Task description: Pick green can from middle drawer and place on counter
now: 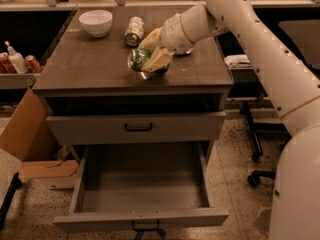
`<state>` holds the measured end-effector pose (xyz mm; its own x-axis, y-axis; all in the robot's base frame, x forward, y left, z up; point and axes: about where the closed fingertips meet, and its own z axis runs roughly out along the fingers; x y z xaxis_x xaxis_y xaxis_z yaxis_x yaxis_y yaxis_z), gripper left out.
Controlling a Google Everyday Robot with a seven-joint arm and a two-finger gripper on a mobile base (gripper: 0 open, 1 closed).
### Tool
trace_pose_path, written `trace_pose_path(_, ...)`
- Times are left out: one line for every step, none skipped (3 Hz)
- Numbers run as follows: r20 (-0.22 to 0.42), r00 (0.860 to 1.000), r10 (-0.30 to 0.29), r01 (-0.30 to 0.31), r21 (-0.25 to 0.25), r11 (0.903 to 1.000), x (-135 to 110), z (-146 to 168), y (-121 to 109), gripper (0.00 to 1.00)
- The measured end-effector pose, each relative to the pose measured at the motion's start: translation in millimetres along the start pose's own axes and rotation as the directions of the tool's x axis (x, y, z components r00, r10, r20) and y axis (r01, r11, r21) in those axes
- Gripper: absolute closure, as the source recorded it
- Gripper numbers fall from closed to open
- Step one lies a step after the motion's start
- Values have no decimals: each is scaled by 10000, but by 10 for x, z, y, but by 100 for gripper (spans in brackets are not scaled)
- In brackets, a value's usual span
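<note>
1. Green can (pixel 138 59) is up on top, not in the drawer. It sits in the gripper (pixel 146 56) right at the table (pixel 85 66) surface, about the middle, a bit toward the near edge.
2. The gripper's two tan fingers (pixel 159 60) are clamped on the can from either side. The can is tilted, its silvery end facing left and toward the camera. I can't tell whether it actually touches the wood.
3. You can see a green-and-white pattern on the can, but any brand or writing is too small to read.
4. The white arm (pixel 250 39) reaches in from the right, over the far right corner of the table.
5. The middle drawer (pixel 142 218) is pulled all the way out toward the camera, showing a bare grey floor inside.
6. The upper drawer front (pixel 90 129) above it is closed, with a black bar handle (pixel 138 127).
7. A white bowl (pixel 96 22) sits at the far left of the table. A pale can (pixel 134 30) lies on its side just right of the bowl; its label isn't legible either.
8. On the left, a cardboard box (pixel 25 134) leans against the cabinet, and bottles (pixel 15 60) stand on a side shelf.
</note>
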<state>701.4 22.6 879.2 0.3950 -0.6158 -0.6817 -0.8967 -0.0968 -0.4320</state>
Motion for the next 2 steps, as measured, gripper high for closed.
trace_pose_path(-271,9986,447,-446,12,9990,72,3,-134,100)
trace_pose_path(-631,9928,1021,-1023,9,9948,172,33,-242,100)
